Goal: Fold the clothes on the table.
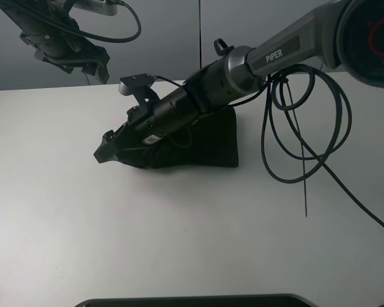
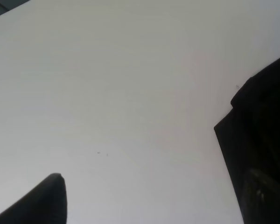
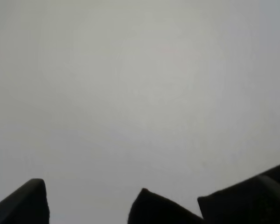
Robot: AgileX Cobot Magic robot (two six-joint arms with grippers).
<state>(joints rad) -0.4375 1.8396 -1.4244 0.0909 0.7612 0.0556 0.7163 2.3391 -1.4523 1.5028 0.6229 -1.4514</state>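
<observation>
A black garment lies folded in a compact bundle at the middle of the white table. My right arm reaches across it to the left. My right gripper is low at the bundle's left edge. In the right wrist view the right gripper has its fingers wide apart, with a point of black cloth between them. My left gripper is raised at the far left, clear of the garment. In its own view the left gripper is open and empty, and the dark bundle shows at the side.
Black cables loop from the right arm down onto the table at the right, with one strand trailing toward the front right. A dark flat object lies along the front edge of the table.
</observation>
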